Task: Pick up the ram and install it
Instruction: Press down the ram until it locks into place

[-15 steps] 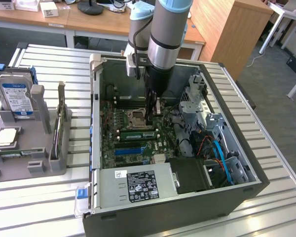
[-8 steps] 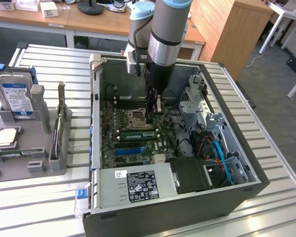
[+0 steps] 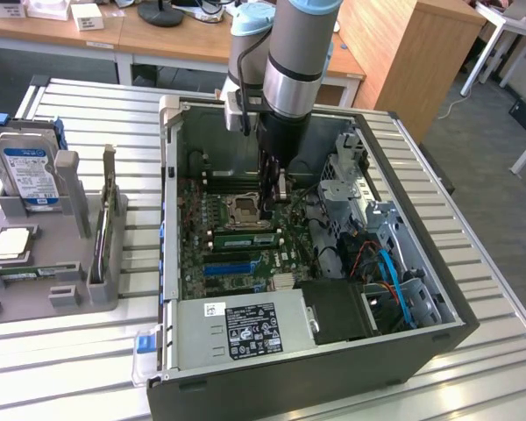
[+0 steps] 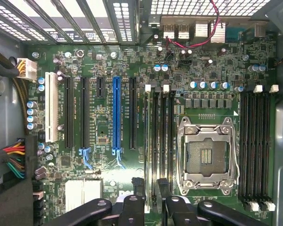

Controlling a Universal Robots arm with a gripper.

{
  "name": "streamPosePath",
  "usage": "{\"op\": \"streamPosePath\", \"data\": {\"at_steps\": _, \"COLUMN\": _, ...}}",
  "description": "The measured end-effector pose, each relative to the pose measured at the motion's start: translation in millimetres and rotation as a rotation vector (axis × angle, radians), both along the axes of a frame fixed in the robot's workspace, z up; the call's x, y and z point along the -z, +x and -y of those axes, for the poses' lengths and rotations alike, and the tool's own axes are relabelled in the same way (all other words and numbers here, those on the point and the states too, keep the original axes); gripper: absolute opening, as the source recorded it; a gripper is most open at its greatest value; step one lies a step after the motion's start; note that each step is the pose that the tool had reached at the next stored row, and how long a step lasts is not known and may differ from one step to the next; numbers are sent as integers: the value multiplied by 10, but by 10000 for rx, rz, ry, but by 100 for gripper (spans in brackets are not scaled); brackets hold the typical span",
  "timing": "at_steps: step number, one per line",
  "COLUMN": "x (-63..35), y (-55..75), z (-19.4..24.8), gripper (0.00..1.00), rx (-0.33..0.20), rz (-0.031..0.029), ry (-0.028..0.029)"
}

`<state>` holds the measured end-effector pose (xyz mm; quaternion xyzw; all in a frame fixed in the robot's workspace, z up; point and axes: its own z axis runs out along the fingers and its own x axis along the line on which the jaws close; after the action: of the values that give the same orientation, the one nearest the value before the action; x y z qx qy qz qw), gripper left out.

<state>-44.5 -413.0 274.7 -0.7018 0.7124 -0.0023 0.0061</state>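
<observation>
From my station I see the gripper [image 3: 277,195] lowered into the open black computer case [image 3: 438,338], over the green motherboard [image 3: 206,254]. In the wrist view its black fingers [image 4: 137,190] stand apart, straddling one end of a dark memory slot, with board visible between them.

The ram [image 3: 250,237], a long thin green stick with a small white label, stands on edge in a slot just at 6 o'clock of the empty silver CPU socket [image 3: 243,210] in the exterior view. I cannot tell whether the fingers touch it.

Room is tight. The case's far wall lies at 12 o'clock of the arm, and a silver drive cage [image 3: 342,175] with tangled cables is close at 3 o'clock. A long blue expansion slot [image 4: 116,113] lies close to the gripper.

At 9 o'clock, outside the case on the slatted metal counter [image 3: 96,105], a grey plastic fixture [image 3: 70,289] carries a silver hard drive [image 3: 26,171] with a blue-white label and a square silver CPU chip [image 3: 9,246]. The power supply's black-and-white label [image 3: 254,329] is too small for me to read.
</observation>
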Motion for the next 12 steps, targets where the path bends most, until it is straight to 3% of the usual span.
{"op": "streamPosePath", "data": {"at_steps": 5, "x": 0, "y": 0, "z": 0, "gripper": 24, "rx": 0, "rz": 0, "ry": 0}}
{"op": "streamPosePath", "data": {"at_steps": 7, "x": 0, "y": 0, "z": 0, "gripper": 11, "rx": 1, "rz": 0, "ry": 0}}
{"op": "streamPosePath", "data": {"at_steps": 12, "x": 0, "y": 0, "z": 0, "gripper": 11, "rx": 0, "rz": 0, "ry": 0}}
